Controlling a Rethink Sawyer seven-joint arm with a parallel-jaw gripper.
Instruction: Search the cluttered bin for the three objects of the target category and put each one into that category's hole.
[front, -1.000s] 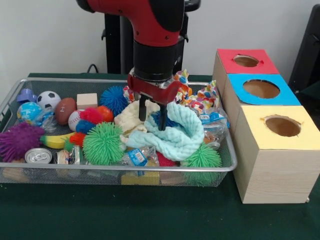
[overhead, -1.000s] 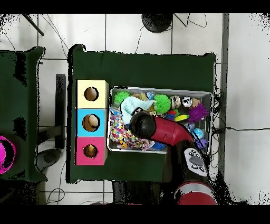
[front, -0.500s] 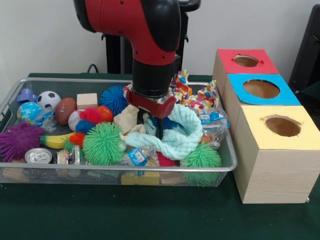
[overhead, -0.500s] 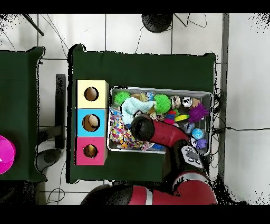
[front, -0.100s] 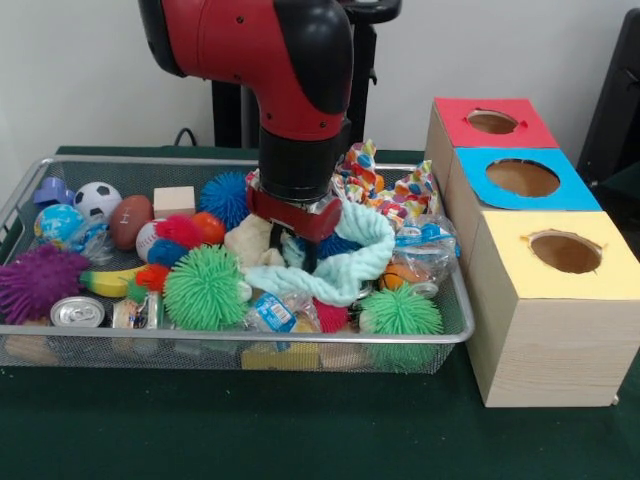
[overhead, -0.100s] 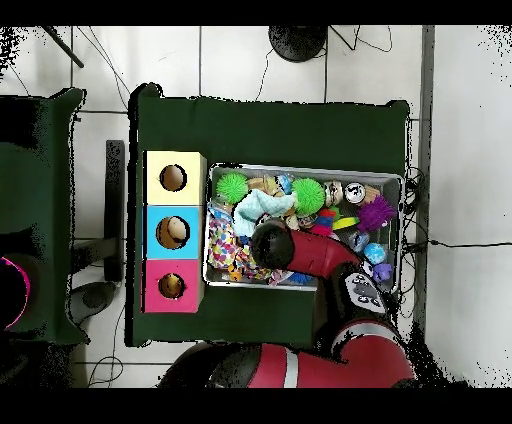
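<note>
Bin (front, -0.100s: 30, 190) — wire mesh, crowded with toys: green spiky balls, a purple one, small sports balls, a can (front, -0.100s: 76, 312), a wood block (front, -0.100s: 174, 200), wrapped packets.

Gripper (front, -0.100s: 300, 245) — low in the bin's middle, its tips buried in the folds of a mint cloth (front, -0.100s: 350, 270); whether they are apart or pinched on fabric cannot be told. The cloth bunches up around it, probably because the arm presses down into the heap. A cream cloth (front, -0.100s: 245, 240) lies just beside; a patterned cloth (front, -0.100s: 395, 195) is draped at the back near the boxes.

Boxes — red (front, -0.100s: 490, 125), blue (front, -0.100s: 520, 180), yellow (front, -0.100s: 560, 260), in a row beside the bin, each with a hole on top. The overhead view shows something pale inside the blue hole (overhead, -0.100s: 173, 232).

Judged target: the cloths; all three are in the bin.
</note>
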